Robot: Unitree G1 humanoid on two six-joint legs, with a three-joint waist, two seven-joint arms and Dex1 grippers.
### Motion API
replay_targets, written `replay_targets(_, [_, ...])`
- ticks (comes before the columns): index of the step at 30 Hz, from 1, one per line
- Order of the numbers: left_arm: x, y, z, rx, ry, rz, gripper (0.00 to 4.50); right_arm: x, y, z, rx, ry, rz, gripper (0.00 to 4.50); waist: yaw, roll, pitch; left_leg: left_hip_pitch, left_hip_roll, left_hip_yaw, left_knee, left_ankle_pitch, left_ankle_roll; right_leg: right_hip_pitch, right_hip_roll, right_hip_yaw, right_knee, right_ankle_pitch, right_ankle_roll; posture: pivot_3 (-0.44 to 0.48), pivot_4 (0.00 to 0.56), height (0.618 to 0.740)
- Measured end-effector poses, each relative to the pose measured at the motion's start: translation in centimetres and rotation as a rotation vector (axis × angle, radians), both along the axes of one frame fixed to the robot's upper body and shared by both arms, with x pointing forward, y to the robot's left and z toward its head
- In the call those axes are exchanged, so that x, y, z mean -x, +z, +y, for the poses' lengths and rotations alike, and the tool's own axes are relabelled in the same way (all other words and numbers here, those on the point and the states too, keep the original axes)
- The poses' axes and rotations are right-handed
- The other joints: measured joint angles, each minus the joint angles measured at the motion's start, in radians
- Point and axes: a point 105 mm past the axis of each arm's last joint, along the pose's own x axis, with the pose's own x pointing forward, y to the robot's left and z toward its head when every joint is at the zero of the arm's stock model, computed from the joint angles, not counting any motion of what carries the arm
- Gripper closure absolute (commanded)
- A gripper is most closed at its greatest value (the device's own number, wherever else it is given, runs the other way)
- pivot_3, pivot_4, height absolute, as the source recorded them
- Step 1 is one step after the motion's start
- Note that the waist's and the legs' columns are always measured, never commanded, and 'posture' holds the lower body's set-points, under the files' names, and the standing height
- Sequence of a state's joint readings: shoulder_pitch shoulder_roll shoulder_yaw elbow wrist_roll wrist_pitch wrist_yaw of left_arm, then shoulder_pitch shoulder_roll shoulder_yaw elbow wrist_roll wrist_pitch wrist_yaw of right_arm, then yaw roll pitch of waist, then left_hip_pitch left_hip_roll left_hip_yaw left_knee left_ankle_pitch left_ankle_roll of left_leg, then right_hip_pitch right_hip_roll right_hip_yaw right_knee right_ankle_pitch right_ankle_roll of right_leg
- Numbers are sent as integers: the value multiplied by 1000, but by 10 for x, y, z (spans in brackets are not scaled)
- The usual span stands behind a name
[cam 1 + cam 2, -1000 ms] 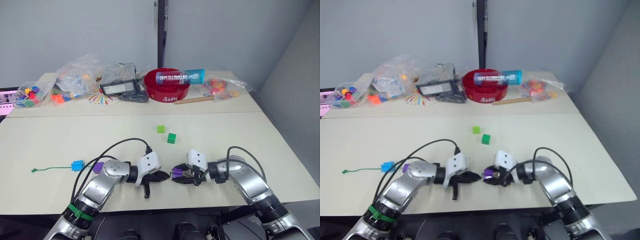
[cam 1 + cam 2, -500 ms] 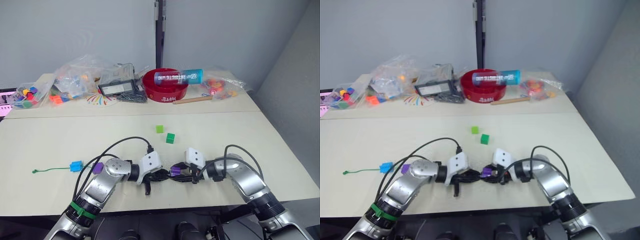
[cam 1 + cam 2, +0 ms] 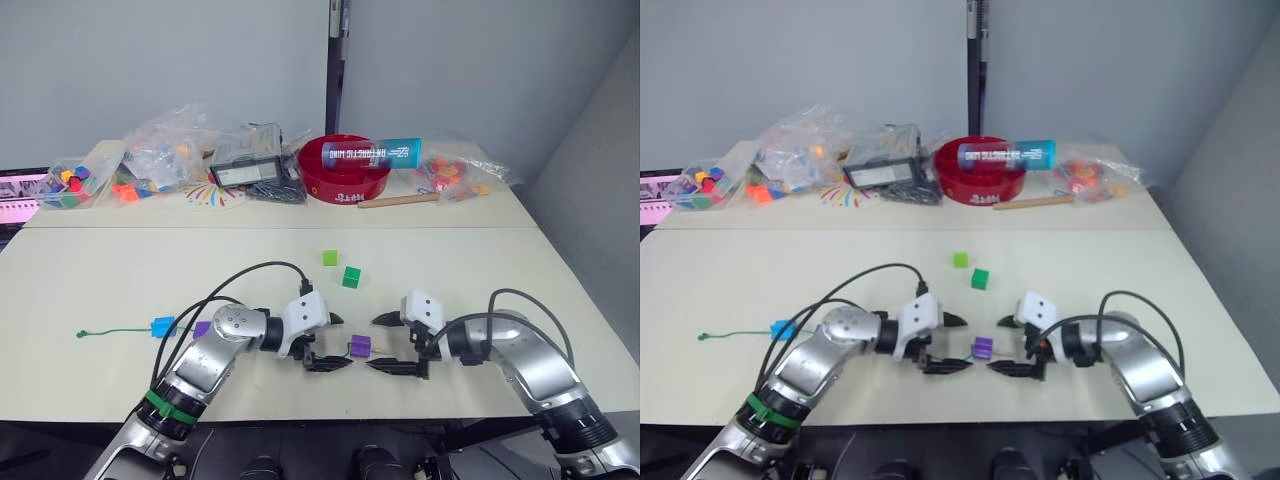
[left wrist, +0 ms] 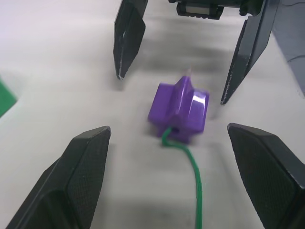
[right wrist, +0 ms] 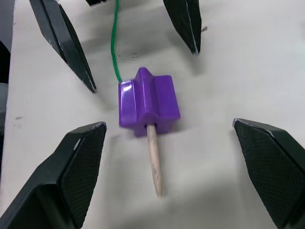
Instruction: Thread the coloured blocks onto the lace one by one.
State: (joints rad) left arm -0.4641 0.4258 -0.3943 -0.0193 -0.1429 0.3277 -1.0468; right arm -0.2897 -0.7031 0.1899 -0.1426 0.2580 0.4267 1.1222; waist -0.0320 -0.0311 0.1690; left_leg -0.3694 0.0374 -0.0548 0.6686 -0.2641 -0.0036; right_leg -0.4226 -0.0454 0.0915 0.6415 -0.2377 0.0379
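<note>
Between 2 spread hands, purple block hiding lace middle.

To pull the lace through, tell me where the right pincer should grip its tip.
Grip the pale stiff tip where it sticks out of the purple block, on the right pincer side. It lies flat, so probably close across its bare end.

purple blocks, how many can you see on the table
2. One purple block lies between the two open hands, with the lace through it. The other purple block sits beside the blue block, partly hidden behind the left arm. More may be hidden.
</note>
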Motion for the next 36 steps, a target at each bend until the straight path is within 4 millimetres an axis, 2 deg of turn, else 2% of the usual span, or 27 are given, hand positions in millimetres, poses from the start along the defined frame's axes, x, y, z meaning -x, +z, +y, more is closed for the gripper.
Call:
replay_targets(7, [-1,-14,-7,-11,-50,35,364,3,-7,-3,2,-33,8,0,-10,0,0,0,0,0,0,0,0,0,0,1,1,0,0,0,150,731])
replay_targets(16, [-4,-13,-18,3,-89,38,3119,1,-8,-1,8,-46,-19,0,-9,0,0,0,0,0,0,0,0,0,0,1,0,0,0,0,150,731])
replay_targets(20, [-4,-13,-17,2,-92,38,3121,1,-8,-1,7,-45,-20,0,-9,0,0,0,0,0,0,0,0,0,0,1,0,0,0,0,150,731])
replay_targets(21, [-4,-13,-17,2,-93,38,3121,1,-8,-1,7,-44,-19,525,-9,0,0,0,0,0,0,0,0,0,0,1,1,0,0,0,150,731])
replay_targets(32, [-3,-13,-15,-6,-95,35,3121,0,-10,-1,22,-27,-31,4213,-10,0,0,0,0,0,0,0,0,0,0,1,1,0,0,0,150,731])
replay_targets(33, [-3,-13,-15,-6,-95,34,3121,1,-11,-1,21,-21,-28,4491,-10,0,0,0,0,0,0,0,0,0,0,1,1,0,0,0,150,731])
replay_targets(36, [-4,-12,-13,-10,-90,30,3121,3,-11,2,21,2,-34,4500,-11,0,0,1,0,0,0,0,0,0,0,1,1,0,0,0,150,731])
